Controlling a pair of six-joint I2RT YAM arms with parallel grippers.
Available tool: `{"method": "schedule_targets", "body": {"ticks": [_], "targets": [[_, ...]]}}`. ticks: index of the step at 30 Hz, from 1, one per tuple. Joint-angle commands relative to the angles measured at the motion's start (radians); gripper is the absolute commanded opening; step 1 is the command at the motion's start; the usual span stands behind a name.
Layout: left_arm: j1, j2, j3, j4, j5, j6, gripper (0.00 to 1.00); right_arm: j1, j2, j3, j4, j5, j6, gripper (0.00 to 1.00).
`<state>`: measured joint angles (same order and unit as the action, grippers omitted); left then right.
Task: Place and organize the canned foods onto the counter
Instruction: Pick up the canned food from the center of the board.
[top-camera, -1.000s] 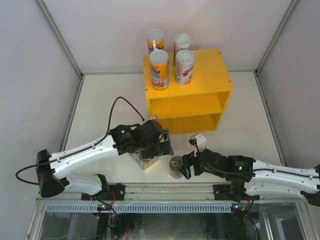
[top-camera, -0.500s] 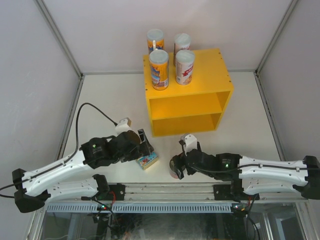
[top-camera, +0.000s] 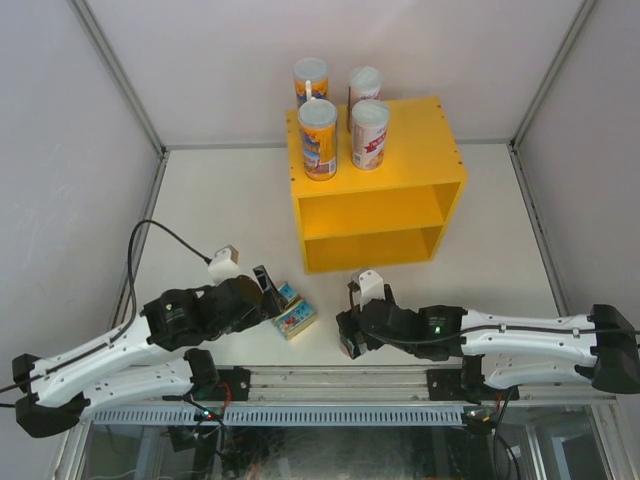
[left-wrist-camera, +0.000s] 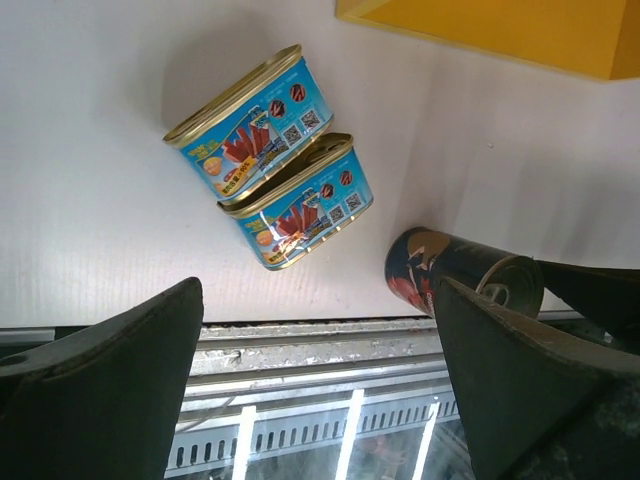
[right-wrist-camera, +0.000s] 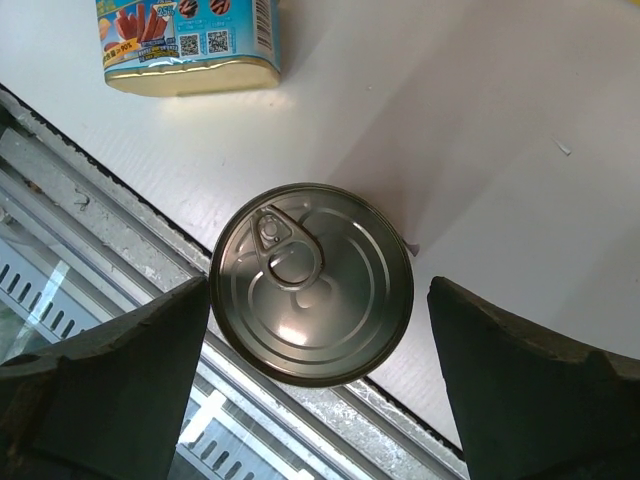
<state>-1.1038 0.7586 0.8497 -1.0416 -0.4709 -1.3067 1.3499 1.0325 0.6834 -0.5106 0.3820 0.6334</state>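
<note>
The counter (top-camera: 380, 190) is a yellow open-fronted box with two orange-blue tubes (top-camera: 318, 140) and two white-pink tubes (top-camera: 369, 134) on its top. Two flat blue tins (left-wrist-camera: 250, 125) (left-wrist-camera: 300, 200) lie side by side on the table near the front edge. The dark red-labelled steel can (right-wrist-camera: 312, 284) stands upright to their right. My right gripper (right-wrist-camera: 318, 300) hangs over it, open, with one finger on each side of the lid and a gap at both. My left gripper (left-wrist-camera: 315, 300) is open and empty, just left of the tins (top-camera: 290, 315).
The table's metal front rail (left-wrist-camera: 330, 350) runs right in front of both grippers. Grey booth walls close in the left, right and back. The counter's inner shelf (top-camera: 375, 228) and lower bay face the arms. A black cable (top-camera: 150, 240) loops above the left arm.
My left arm has drawn back to the left, away from the tins. My right arm has slid left over the steel can, and its jaws have widened.
</note>
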Motion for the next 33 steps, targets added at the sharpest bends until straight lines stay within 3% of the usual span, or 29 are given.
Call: {"method": "schedule_targets", "body": {"ticks": [1,15,23,26,33], "targets": [[-0.004,-0.021,-0.028,-0.006,-0.041,-0.032,0.99,0.012,0.014,0.042,0.049,0.014,-0.001,0.89],[-0.004,-0.062,-0.057,-0.028,-0.062,-0.047,0.99,0.011,0.080,0.042,0.091,0.018,-0.013,0.87],[-0.005,-0.092,-0.080,-0.037,-0.084,-0.056,1.00,0.009,0.118,0.042,0.086,0.017,-0.002,0.78],[-0.005,-0.104,-0.091,-0.036,-0.090,-0.062,1.00,0.011,0.130,0.042,0.094,0.021,-0.002,0.68],[-0.005,-0.140,-0.103,-0.056,-0.100,-0.072,0.99,0.016,0.116,0.043,0.111,0.054,-0.009,0.28]]}}
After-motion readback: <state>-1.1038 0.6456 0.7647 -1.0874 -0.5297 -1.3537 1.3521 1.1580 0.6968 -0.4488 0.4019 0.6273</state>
